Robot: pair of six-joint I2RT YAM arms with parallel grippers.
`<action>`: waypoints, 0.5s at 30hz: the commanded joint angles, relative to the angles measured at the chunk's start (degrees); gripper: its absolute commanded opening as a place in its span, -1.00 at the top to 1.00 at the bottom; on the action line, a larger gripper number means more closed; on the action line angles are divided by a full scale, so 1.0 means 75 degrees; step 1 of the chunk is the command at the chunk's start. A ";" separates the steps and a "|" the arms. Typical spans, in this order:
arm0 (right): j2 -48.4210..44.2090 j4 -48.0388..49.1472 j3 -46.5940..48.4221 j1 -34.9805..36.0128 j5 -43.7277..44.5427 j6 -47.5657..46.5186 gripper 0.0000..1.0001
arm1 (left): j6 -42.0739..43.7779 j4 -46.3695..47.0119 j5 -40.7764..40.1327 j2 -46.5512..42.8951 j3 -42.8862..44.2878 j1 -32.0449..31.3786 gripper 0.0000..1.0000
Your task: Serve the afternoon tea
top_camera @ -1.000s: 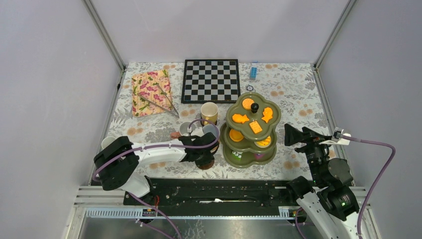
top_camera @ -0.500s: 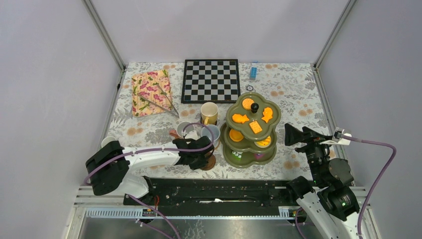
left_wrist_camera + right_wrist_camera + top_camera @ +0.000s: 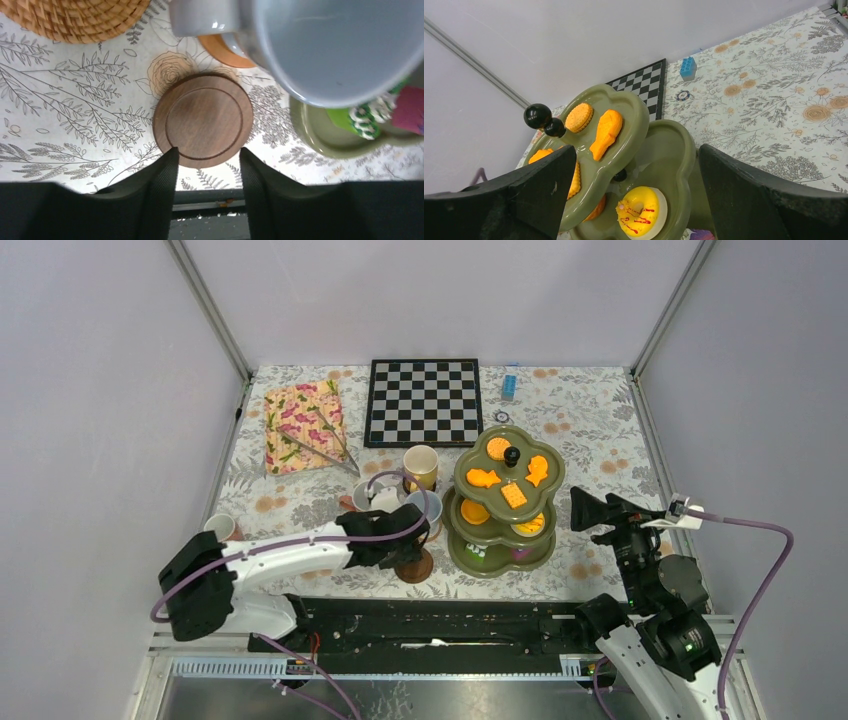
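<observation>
Plain grey walls (image 3: 100, 390), aluminium corner posts (image 3: 212, 310), floral tablecloth (image 3: 590, 420)

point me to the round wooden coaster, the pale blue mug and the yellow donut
wooden coaster (image 3: 202, 120), left wrist view, middle of its top face
pale blue mug (image 3: 340, 45), left wrist view, its inside wall
yellow donut (image 3: 651, 210), right wrist view, icing right of the hole

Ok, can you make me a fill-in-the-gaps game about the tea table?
1. The knob atop the stand is ____.
2. The doughnut on the stand has ____ icing.
3. The left pincer is open by a round brown ____.
4. The small brick by the chessboard is ____.

Missing words: black; yellow; coaster; blue.
</observation>
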 commanded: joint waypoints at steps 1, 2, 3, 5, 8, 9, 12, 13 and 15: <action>0.0199 0.0497 -0.0065 0.0035 -0.0052 0.0051 -0.97 | 0.0759 0.0377 -0.0358 -0.0936 0.0179 -0.0038 -0.13; 0.0224 0.0535 -0.0083 0.0035 -0.0058 0.0055 -0.97 | 0.0973 0.0456 -0.0341 -0.1149 0.0135 -0.0036 -0.23; 0.0255 0.0556 -0.0087 0.0036 -0.0082 0.0060 -0.97 | 0.1251 0.0473 -0.0413 -0.1385 0.0129 -0.0041 -0.31; 0.0308 0.0609 -0.0101 0.0035 -0.0117 0.0055 -0.97 | 0.1669 0.0186 -0.0733 -0.1854 0.0331 -0.0026 -0.44; 0.0343 0.0666 -0.0147 0.0035 -0.0150 0.0044 -0.97 | 0.2121 -0.0284 -0.1139 -0.2446 0.0695 0.0080 -0.59; 0.0353 0.0691 -0.0147 0.0035 -0.0144 0.0048 -0.97 | 0.2167 -0.0513 -0.1198 -0.2523 0.0836 0.0288 -0.62; 0.0397 0.0752 -0.0175 0.0035 -0.0161 0.0064 -0.97 | 0.2232 -0.1156 -0.0917 -0.2582 0.1136 0.1414 -0.65; 0.0395 0.0787 -0.0184 0.0035 -0.0183 0.0073 -0.97 | 0.2254 -0.1224 -0.0707 -0.2577 0.1165 0.1869 -0.67; 0.0407 0.0796 -0.0176 0.0035 -0.0202 0.0089 -0.97 | 0.2291 -0.1298 -0.0242 -0.2452 0.1238 0.2847 -0.65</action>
